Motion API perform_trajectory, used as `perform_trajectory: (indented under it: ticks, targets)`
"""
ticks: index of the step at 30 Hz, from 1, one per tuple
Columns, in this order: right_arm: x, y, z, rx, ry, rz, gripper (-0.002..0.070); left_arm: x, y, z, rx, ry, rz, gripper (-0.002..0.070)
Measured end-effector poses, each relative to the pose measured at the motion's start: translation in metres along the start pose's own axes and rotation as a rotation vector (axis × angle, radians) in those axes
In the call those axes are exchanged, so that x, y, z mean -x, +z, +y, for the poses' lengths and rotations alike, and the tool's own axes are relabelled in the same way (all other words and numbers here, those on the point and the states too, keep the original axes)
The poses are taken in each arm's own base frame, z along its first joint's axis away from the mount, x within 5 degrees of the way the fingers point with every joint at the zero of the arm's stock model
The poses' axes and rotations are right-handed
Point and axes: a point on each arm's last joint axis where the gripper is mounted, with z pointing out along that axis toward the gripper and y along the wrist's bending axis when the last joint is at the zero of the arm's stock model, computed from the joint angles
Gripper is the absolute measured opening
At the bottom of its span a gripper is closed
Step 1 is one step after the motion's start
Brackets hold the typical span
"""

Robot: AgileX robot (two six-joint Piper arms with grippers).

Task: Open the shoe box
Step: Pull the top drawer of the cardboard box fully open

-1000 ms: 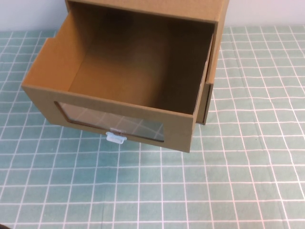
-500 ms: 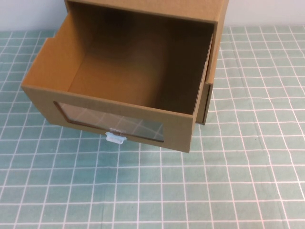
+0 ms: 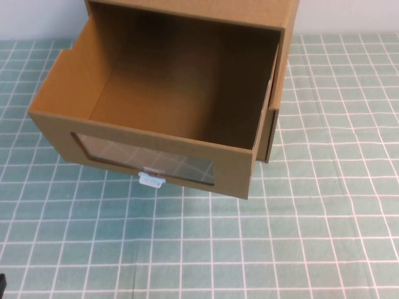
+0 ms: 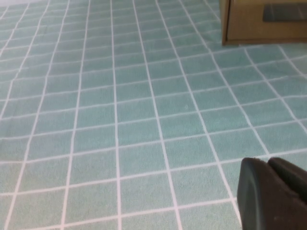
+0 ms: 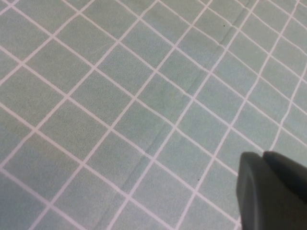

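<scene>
box (image 3: 240,169): plain brown cardboard
window (image 3: 146,159): clear, grid showing through
tab (image 3: 151,180): pale blue
surface (image 3: 312,237): teal-green, white grid lines
left gripper (image 4: 266,165): black
right gripper (image 5: 263,158): black

One shoe box (image 3: 199,7) fills the upper half of the high view. It has one drawer (image 3: 56,124), one clear window (image 3: 149,161) and one pale blue pull tab (image 3: 151,180). There is one table (image 3: 312,218) with a green grid cover. There are two grippers: the left gripper (image 4: 267,163) and the right gripper (image 5: 264,158), each at the lower right of its own wrist view.
</scene>
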Motion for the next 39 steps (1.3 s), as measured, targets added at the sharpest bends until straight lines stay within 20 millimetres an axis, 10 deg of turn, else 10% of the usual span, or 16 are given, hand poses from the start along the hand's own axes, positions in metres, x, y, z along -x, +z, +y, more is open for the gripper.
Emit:
perform_trajectory:
  ticks: [39]
  targets:
    - [-0.003, -0.026, -0.011, -0.02, 0.212, -0.262, -0.0013, -0.001, 0.0, 0.0, -0.001, -0.018, 0.009, -0.0005]
